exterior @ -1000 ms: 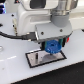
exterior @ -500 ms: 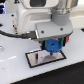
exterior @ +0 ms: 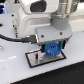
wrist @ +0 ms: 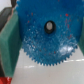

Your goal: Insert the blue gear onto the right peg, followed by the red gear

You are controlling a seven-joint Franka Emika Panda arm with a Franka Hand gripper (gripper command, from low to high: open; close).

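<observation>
- gripper is clamped on the blue gear, which hangs between the jaws just above the white base plate in the exterior view
- wrist view shows the blue gear filling the picture, green finger pads pressed on its rim at both sides, dark centre bore facing the camera
- i cannot see the right peg in either view; gear and fingers hide it, so alignment of bore to pin is a guess from here
- i judge this the insertion step for the blue gear: descend slowly, keep the disc level, let go only once it seats
- a red patch sits at the wrist picture's corner; too little shows to call it the red gear
</observation>
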